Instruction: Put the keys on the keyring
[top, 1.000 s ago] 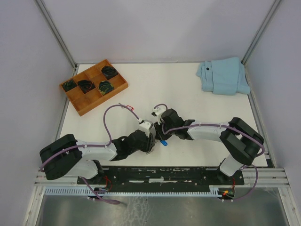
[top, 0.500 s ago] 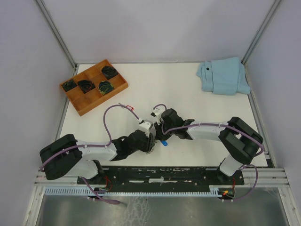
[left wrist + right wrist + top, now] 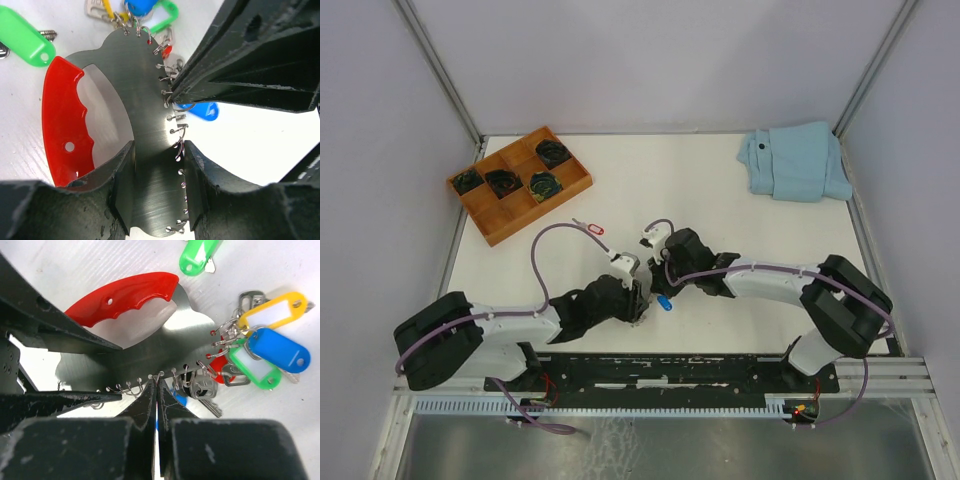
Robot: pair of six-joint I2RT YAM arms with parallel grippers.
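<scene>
Steel keyring (image 3: 150,125) pinched between left fingers (image 3: 122,190) — right fingers (image 3: 142,412) pressed together at its ringed edge.

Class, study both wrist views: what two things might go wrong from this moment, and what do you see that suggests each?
1. The left gripper clamps the keyring only by its two side edges. A tug from the right gripper, closed at a tiny wire loop on one edge, might twist it loose.
2. The green-tagged key lies unheld on the table beside the keyring, so either arm might knock it away.
</scene>
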